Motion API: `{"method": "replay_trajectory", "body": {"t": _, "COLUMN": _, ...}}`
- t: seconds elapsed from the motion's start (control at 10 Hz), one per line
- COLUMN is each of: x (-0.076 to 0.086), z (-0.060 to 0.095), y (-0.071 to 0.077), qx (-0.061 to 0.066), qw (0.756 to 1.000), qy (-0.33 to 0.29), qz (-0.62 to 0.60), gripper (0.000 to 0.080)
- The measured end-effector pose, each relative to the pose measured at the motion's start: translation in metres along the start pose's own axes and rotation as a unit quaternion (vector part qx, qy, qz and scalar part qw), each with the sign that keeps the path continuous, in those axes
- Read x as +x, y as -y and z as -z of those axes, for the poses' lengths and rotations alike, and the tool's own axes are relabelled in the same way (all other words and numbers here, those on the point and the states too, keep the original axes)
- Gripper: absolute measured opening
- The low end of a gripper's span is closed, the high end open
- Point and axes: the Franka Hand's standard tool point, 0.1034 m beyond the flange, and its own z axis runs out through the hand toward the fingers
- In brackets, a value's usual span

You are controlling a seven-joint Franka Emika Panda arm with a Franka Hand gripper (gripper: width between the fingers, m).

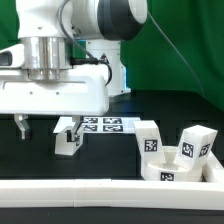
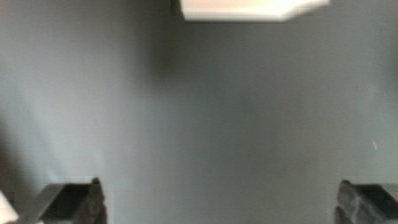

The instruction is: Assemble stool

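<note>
The black table (image 1: 110, 150) fills the middle band of the exterior view. The white Panda arm (image 1: 70, 40) takes up the upper left of the frame and reaches down toward it. A long white rail (image 1: 90, 197) runs across the bottom edge. In the lower right sits the stool's round seat disc (image 1: 180, 172), tags on its side. Two blocky white legs (image 1: 150, 139) (image 1: 197, 143) stand up from the top of it. The marker board (image 1: 101, 124) lies flat at centre frame, behind the hand. A third leg (image 1: 68, 143) lies on its side alone on the table left of centre, just beside one black finger (image 1: 20, 125)'s partner; contact cannot be judged. The gripper (image 1: 43, 128) hangs low over the table with its jaws spread wide and nothing between them. The wrist view confirms this: the gripper (image 2: 221, 203) shows two dark fingertips (image 2: 71, 202) far apart over bare table. A white block (image 2: 249, 8) lies at the frame's edge, well apart from them.
</note>
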Motion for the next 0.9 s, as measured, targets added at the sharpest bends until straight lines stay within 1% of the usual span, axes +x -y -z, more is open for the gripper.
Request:
{"method": "replay_trajectory", "body": {"t": 0.1, "x": 0.001, "z": 0.001, "y": 0.006, "qx": 0.010, "qw": 1.000, "qy": 0.020, "qz": 0.002, "gripper": 0.0648}}
{"method": "replay_trajectory", "body": {"t": 0.2, "x": 0.005, "z": 0.002, "y": 0.005, "qx": 0.008, "qw": 1.000, "qy": 0.015, "qz": 0.003, "gripper": 0.0648}}
{"method": "replay_trajectory", "body": {"t": 0.3, "x": 0.002, "z": 0.000, "y": 0.007, "qx": 0.012, "qw": 1.000, "qy": 0.025, "qz": 0.002, "gripper": 0.0648}}
{"method": "replay_trajectory", "body": {"t": 0.4, "x": -0.001, "z": 0.000, "y": 0.013, "qx": 0.026, "qw": 0.997, "qy": 0.067, "qz": -0.001, "gripper": 0.0648}}
{"method": "replay_trajectory", "body": {"t": 0.5, "x": 0.000, "z": 0.002, "y": 0.016, "qx": 0.034, "qw": 0.994, "qy": 0.102, "qz": -0.001, "gripper": 0.0648}}
{"method": "replay_trajectory", "body": {"t": 0.6, "x": 0.000, "z": 0.001, "y": 0.017, "qx": 0.037, "qw": 0.992, "qy": 0.121, "qz": -0.005, "gripper": 0.0648}}
{"method": "replay_trajectory", "body": {"t": 0.7, "x": -0.010, "z": -0.001, "y": 0.018, "qx": 0.038, "qw": 0.983, "qy": 0.176, "qz": -0.023, "gripper": 0.0648}}
{"method": "replay_trajectory", "body": {"t": 0.8, "x": -0.009, "z": -0.003, "y": 0.015, "qx": 0.039, "qw": 0.977, "qy": 0.209, "qz": -0.033, "gripper": 0.0648}}
{"method": "replay_trajectory", "body": {"t": 0.9, "x": -0.011, "z": -0.002, "y": 0.010, "qx": 0.039, "qw": 0.965, "qy": 0.258, "qz": -0.039, "gripper": 0.0648}}
